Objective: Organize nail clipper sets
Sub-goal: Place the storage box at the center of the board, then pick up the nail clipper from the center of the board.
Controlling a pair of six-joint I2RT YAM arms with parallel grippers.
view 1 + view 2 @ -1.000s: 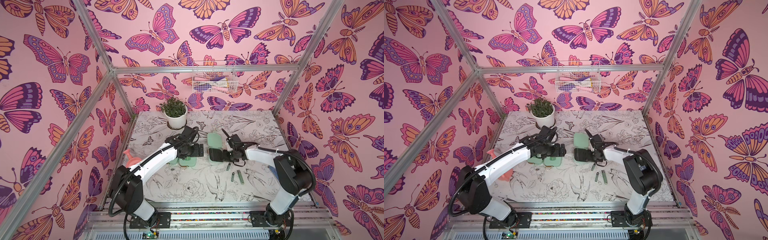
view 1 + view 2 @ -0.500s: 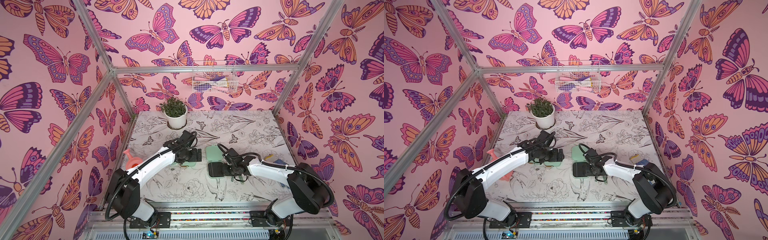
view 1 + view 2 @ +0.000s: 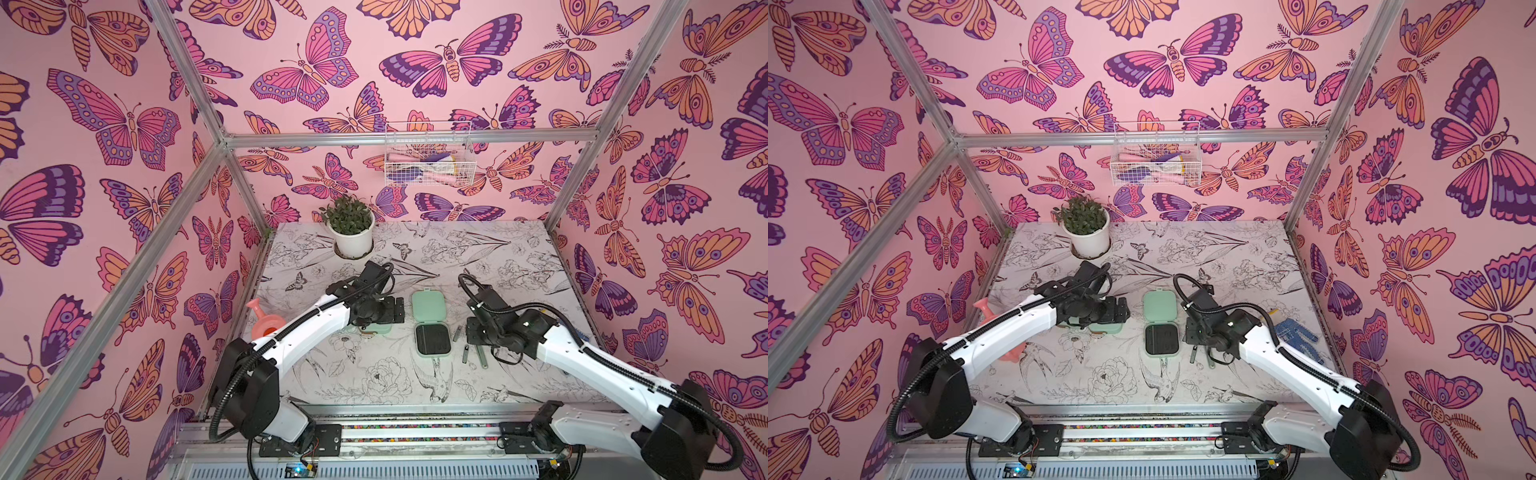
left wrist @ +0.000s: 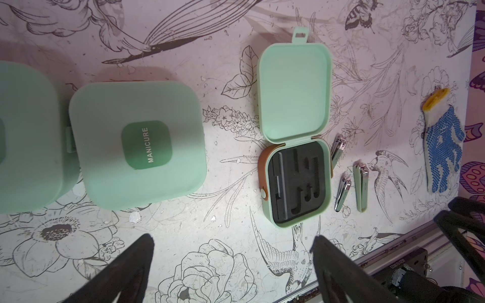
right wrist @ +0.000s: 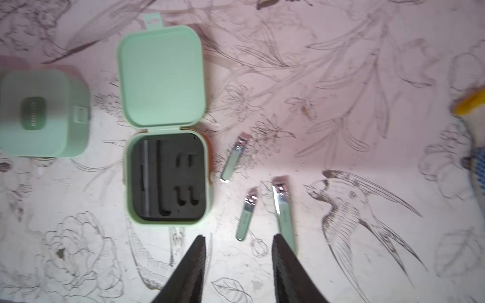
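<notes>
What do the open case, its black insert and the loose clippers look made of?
Open case: matte mint plastic, judging by the smooth moulded lid and hinge. Black insert: probably foam, dull with cut-out slots. Clippers: metal, shiny bare cutting ends, handles apparently mint-coated.

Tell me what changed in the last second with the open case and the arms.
The open case slid toward the front edge. The right gripper, shut a second ago, parted its jaws and pulled back off the case to above the three loose clippers. Much as before: the clippers, the closed cases, and the left gripper, open over them.
</notes>
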